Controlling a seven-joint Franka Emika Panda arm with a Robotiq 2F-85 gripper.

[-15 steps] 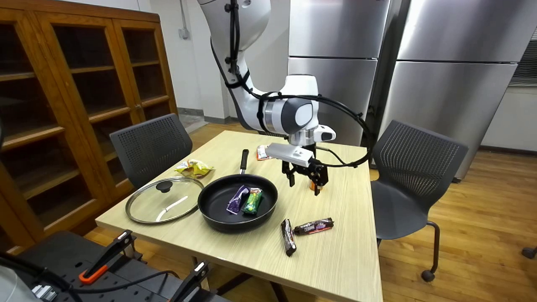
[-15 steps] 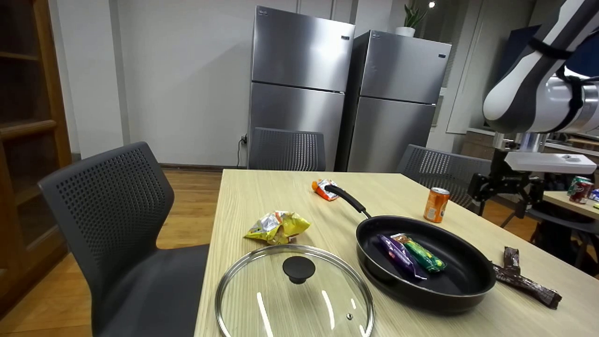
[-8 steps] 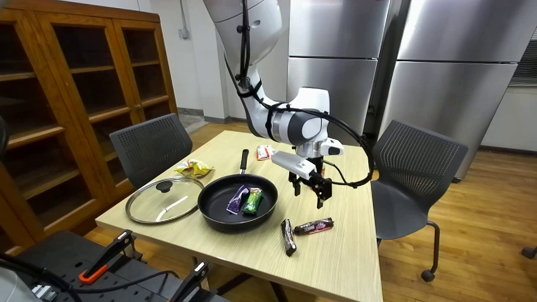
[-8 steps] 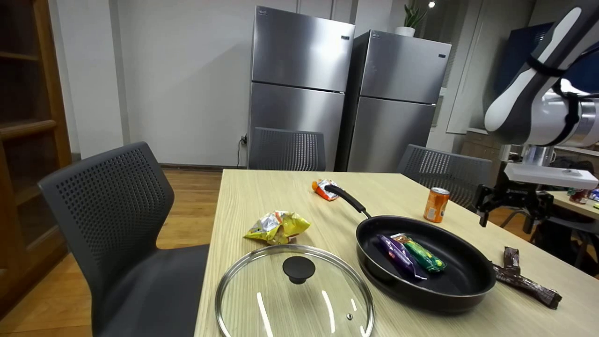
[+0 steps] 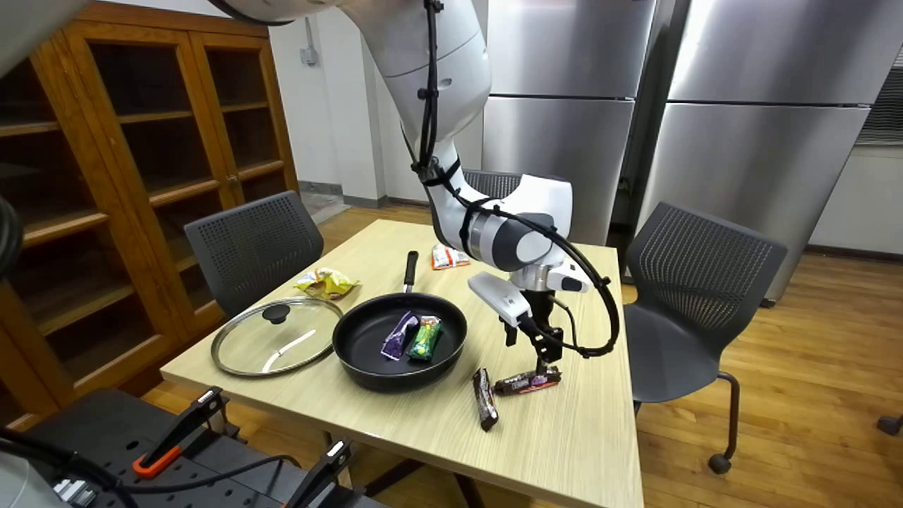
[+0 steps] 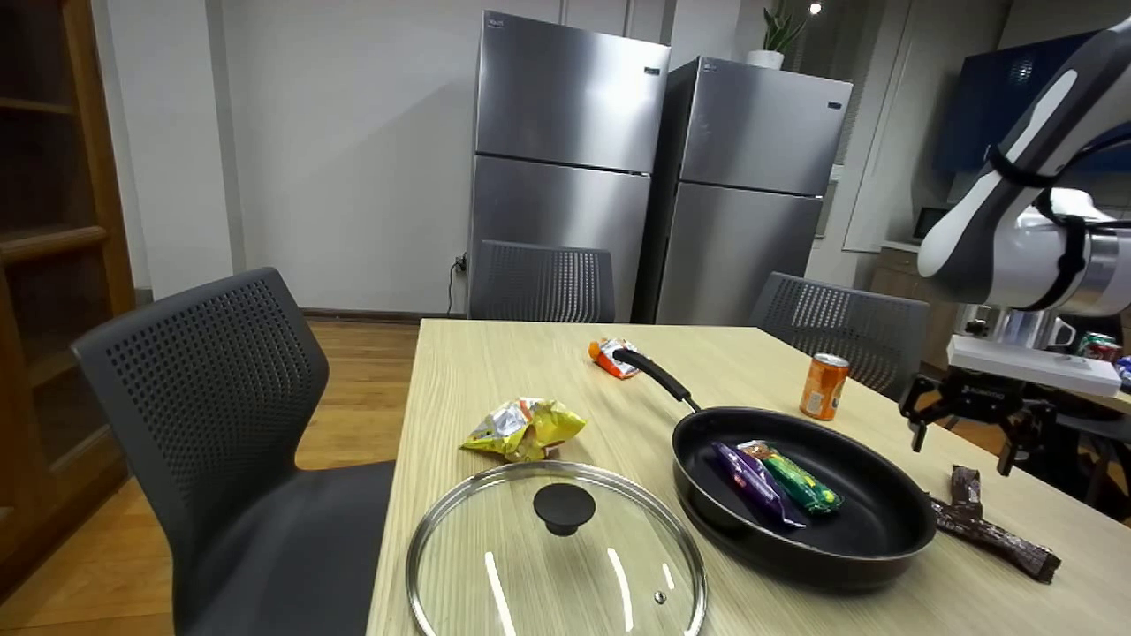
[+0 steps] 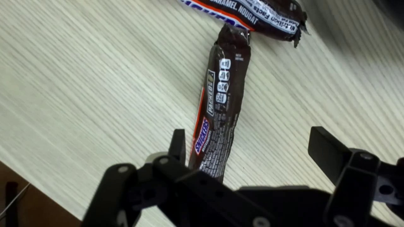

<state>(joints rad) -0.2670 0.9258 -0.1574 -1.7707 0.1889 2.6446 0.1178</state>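
My gripper [image 5: 526, 351] is open and empty, pointing down a little above the table; it also shows in an exterior view [image 6: 963, 450]. In the wrist view, a brown Snickers bar [image 7: 221, 94] runs between the spread fingers [image 7: 249, 145], closer to the left finger. Its lower end is hidden by the gripper. The same bar [image 5: 518, 384] lies flat in an exterior view, partly behind a finger. Its far end touches the side of another brown Snickers bar [image 7: 262, 15], which shows in both exterior views [image 5: 485, 401] [image 6: 998, 541].
A black pan [image 5: 363, 331] holds a purple-wrapped bar [image 5: 399, 337] and a green-wrapped bar [image 5: 425, 339]. Beside it lie a glass lid [image 5: 243, 346] and a yellow bag [image 5: 326, 283]. A red-white bag [image 5: 449, 257] and an orange can [image 6: 823, 389] stand farther back. Chairs [image 5: 677, 310] surround the table.
The arm has moved down and toward the brown bars, bringing the open gripper from high near the orange can to just over one bar. The objects on the table have not moved.
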